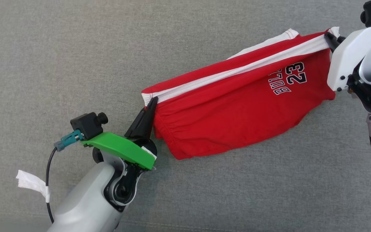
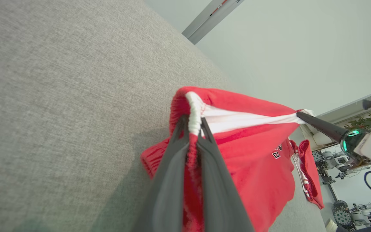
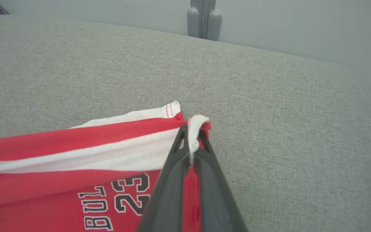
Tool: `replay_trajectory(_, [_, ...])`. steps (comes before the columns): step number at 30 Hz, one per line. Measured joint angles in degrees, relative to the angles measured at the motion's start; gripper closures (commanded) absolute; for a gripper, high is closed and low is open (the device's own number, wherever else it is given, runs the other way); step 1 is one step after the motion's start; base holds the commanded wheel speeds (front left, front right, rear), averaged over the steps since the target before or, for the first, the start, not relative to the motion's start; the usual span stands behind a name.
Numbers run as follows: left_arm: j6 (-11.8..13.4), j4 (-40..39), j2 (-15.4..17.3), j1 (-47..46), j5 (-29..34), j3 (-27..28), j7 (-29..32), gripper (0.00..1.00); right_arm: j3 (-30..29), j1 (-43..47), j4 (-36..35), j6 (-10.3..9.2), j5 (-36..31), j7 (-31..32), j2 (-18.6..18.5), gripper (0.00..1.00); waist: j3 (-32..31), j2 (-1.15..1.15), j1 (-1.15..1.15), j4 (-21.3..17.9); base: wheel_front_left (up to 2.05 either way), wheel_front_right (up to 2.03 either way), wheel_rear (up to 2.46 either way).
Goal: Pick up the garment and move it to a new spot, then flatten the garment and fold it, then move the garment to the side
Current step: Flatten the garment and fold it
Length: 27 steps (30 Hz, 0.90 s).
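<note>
The garment [image 1: 237, 106] is a pair of red shorts with a white side stripe and "BULLS 23" print, stretched taut between both grippers above the grey surface. My left gripper [image 1: 153, 100] is shut on the white-edged corner at the garment's left end; the left wrist view shows that corner of the garment [image 2: 253, 161] pinched between its dark fingers at the gripper [image 2: 193, 124]. My right gripper [image 1: 328, 37] is shut on the white-trimmed corner at the far right; the right wrist view shows the gripper [image 3: 192, 130] clamping the garment [image 3: 76, 167]. The lower red part sags down.
Grey fabric surface [image 1: 76, 48] spreads all around. A white tag [image 1: 31, 183] hangs on the left arm's cable. Beyond the surface's far edge stand a pale wall and a grey post [image 3: 203, 19]. Other robots [image 2: 349, 206] stand in the background.
</note>
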Motion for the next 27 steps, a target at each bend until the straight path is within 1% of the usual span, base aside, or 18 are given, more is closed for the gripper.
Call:
replay_trajectory(3, [-0.18, 1.82, -1.24, -0.71, 0.24, 0.03, -0.01, 1.00, 0.45, -1.83, 3.18, 0.00, -0.55, -1.35, 0.04, 1.00, 1.11, 0.00, 0.00, 1.36, 0.00, 0.00, 0.00])
replay_trajectory(4, [-0.19, 2.38, -1.69, -0.81, 0.25, 0.18, -0.01, 0.90, 0.64, -2.34, 4.22, 0.00, -0.54, -1.83, 0.16, 0.61, 1.45, 0.00, 0.00, 1.75, 0.00, 0.00, 0.00])
replay_trajectory(5, [-0.20, 2.81, -2.21, -0.86, 0.24, 0.43, -0.02, 0.68, 0.67, -2.71, 5.21, 0.00, -0.56, -2.30, 0.34, 0.00, 1.76, 0.00, 0.00, 2.12, 0.00, 0.00, 0.00])
replay_trajectory(6, [-0.22, 3.13, -2.56, -0.98, 0.24, 0.64, -0.02, 0.00, 0.34, -3.05, 6.00, 0.00, -0.60, -3.39, 0.71, 0.00, 2.03, 0.00, 0.00, 2.43, 0.00, 0.00, 0.00])
replay_trajectory(13, [-0.35, 2.88, -3.11, -1.05, 0.54, 0.21, -0.20, 0.00, 0.85, -4.54, 10.16, -0.01, -0.87, -7.97, 1.36, 0.00, 1.87, 0.00, 0.00, 2.96, 0.00, 0.00, 0.00])
replay_trajectory(17, [-0.35, 1.56, -1.98, -0.25, 2.00, 1.24, -0.20, 0.00, 1.24, -4.56, 10.88, -0.02, 0.37, -8.77, 1.16, 0.00, 0.74, 0.00, 0.00, 2.61, 0.00, 0.00, 0.00])
replay_trajectory(19, [-0.35, 0.48, -1.18, 1.05, 5.41, 3.64, -0.20, 0.00, 1.37, -4.21, 10.74, -0.02, 1.42, -8.93, 0.82, 0.00, -0.03, 0.00, 0.00, 2.41, 0.00, 0.00, 0.00])
replay_trajectory(21, [-0.36, -1.03, -1.11, 2.61, 8.94, 7.76, -0.22, 0.00, 1.45, -3.38, 10.21, -0.02, 1.85, -8.96, 0.00, 0.00, -0.76, 0.00, 0.00, 2.24, 0.00, 0.00, 0.00])
replay_trajectory(23, [-0.36, -2.13, -0.67, 4.26, 16.25, 12.10, -0.26, 0.00, 1.14, -2.07, 9.57, -0.02, 2.33, -8.98, -1.09, 0.00, -1.61, 0.00, 0.00, 2.11, 0.00, 0.00, 0.00])
replay_trajectory(24, [-0.37, -2.92, -1.10, 5.20, 18.82, 14.57, -0.26, 0.00, 0.97, -1.48, 9.33, -0.02, 2.59, -8.94, -1.35, 0.00, -1.95, 0.00, 0.00, 2.07, 0.00, 0.00, 0.00])
replay_trajectory(25, [-0.36, -4.03, -1.87, 6.12, 22.43, 17.66, -0.27, 0.00, 0.81, -0.77, 8.93, -0.02, 2.63, -8.93, -1.71, 0.00, -2.33, 0.00, 0.00, 2.03, 0.00, 0.00, 0.00])
replay_trajectory(27, [-0.37, -5.81, -2.94, 7.19, 29.69, 21.83, -0.27, 0.00, 0.35, 0.38, 8.29, -0.02, 2.65, -9.01, -2.10, 0.00, -2.89, 0.00, 0.00, 1.97, 0.00, 0.00, 0.00])
